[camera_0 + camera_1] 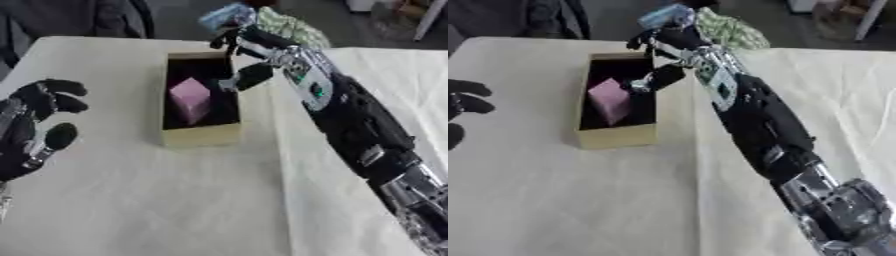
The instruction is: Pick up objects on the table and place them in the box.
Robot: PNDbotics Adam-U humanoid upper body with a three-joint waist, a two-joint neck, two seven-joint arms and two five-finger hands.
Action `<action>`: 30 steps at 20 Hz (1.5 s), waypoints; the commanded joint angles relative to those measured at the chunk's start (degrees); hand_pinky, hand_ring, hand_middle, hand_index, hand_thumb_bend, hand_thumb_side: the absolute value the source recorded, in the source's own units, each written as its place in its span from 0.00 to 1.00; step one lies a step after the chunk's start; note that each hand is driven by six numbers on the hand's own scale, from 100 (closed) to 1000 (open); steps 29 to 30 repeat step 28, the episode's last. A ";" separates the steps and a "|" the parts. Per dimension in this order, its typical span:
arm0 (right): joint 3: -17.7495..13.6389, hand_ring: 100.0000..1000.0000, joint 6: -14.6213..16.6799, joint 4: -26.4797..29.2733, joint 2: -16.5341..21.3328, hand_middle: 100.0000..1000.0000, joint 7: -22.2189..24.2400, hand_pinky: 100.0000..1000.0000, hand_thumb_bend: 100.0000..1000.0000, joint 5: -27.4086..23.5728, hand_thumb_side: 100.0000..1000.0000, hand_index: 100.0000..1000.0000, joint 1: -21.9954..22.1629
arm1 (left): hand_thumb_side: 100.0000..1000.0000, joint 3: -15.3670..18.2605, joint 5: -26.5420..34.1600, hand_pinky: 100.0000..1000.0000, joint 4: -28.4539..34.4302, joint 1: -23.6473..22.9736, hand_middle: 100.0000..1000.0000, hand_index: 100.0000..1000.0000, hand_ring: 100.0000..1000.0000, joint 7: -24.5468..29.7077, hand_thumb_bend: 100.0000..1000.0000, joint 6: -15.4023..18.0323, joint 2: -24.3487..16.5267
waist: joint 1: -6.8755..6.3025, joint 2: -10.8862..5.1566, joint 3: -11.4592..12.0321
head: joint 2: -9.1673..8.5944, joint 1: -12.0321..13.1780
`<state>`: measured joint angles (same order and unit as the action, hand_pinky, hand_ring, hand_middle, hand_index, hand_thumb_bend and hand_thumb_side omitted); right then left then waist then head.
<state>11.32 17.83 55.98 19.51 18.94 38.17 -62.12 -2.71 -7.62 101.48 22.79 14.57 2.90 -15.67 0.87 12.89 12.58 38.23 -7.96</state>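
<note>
An open tan box (199, 135) with a dark inside stands on the white table. A pink block (190, 99) lies inside it, leaning on end. My right hand (249, 47) reaches in from the lower right and hovers over the box's far right corner. Its thumb (254, 75) is spread wide above the right wall and it holds nothing. My left hand (39, 120) stays at the left edge, away from the box, palm toward it, fingers relaxed and empty.
A light blue thing (667, 15) and a green-and-white patterned thing (728, 30) show beyond the table's far edge, behind my right hand. A fold in the white cloth (282, 180) runs down the table. Dark clothing (79, 17) shows at the far left.
</note>
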 commanded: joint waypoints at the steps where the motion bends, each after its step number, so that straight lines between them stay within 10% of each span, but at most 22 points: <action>1: -0.13 0.73 -0.96 6.01 3.99 0.81 -0.59 0.71 0.47 -4.96 0.67 0.89 -0.20 | 0.68 0.89 -0.30 0.69 0.77 0.25 0.64 0.74 0.60 -0.52 0.81 0.01 -1.18 | -0.15 -1.38 -0.84 | 0.21 1.02; 17: -7.10 0.68 -10.37 39.12 16.34 0.76 -14.98 0.65 0.48 -33.71 0.57 0.87 23.63 | 0.68 3.45 -0.93 0.69 0.69 -1.25 0.64 0.74 0.61 -4.65 0.81 -0.75 -1.34 | -0.51 -1.40 -8.70 | 0.12 5.80; 30: -12.47 0.65 -12.89 49.21 11.36 0.72 -22.24 0.62 0.45 -35.76 0.57 0.85 41.23 | 0.68 4.36 -1.31 0.69 0.58 -2.18 0.64 0.74 0.61 -5.66 0.80 -0.91 -1.54 | -1.33 -0.60 -11.30 | 0.68 6.68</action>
